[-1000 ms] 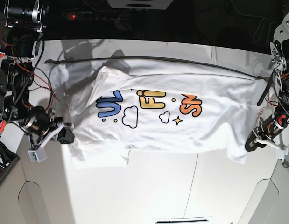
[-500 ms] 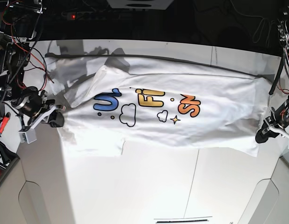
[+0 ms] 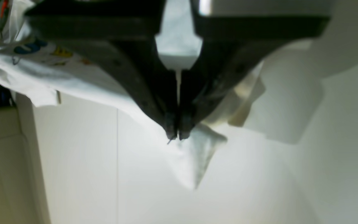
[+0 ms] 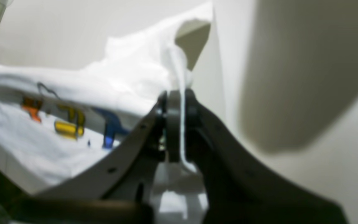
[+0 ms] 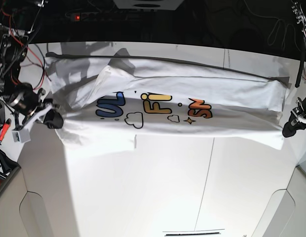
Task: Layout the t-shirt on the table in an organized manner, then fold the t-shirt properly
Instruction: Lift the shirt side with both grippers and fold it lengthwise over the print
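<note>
Left end effector, left wrist view: jaws pinched together on a corner of the t-shirt; I see a small flap of cloth hanging below the tips, above the desk.
Advice from this view: I'd keep the pinch firm, since little fabric sits in the jaws and it could slip.
Right end effector, right wrist view: clamped on a thin edge of the t-shirt, the print lying off to the side.
Base view, shirt: the t-shirt hangs stretched between right end effector and left end effector, its far part draped on the desk.
Base view, faults: one sleeve is folded over near the right arm's end.
How I'd do it: lower both ends evenly, keeping the cloth taut, so it lands flat and print up.
</note>
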Controlling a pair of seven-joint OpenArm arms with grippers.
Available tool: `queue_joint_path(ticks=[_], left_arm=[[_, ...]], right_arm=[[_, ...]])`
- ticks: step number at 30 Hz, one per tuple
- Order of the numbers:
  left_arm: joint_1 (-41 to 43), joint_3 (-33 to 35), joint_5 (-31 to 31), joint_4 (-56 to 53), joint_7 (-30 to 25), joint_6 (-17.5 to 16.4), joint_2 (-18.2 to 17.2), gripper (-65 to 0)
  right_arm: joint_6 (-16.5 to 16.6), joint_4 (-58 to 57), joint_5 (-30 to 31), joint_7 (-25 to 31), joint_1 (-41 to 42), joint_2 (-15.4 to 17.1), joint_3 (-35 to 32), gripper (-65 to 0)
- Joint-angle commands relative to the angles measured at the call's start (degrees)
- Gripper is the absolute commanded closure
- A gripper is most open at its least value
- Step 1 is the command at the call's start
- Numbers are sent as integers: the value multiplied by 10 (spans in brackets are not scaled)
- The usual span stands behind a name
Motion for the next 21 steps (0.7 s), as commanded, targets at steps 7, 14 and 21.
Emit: queue_joint_path(ticks=[7, 14, 21], left_arm=[[18, -5, -22, 10, 16, -7, -16, 0], [46, -5, -19, 10, 25, -7, -15, 0], [47, -5, -13, 10, 25, -7, -13, -142]], right_arm=[[3, 106, 1, -12, -69, 8, 3, 0], [-3, 65, -52, -12, -108, 8, 3, 0], [-14, 6, -51, -8, -104, 8, 3, -90]])
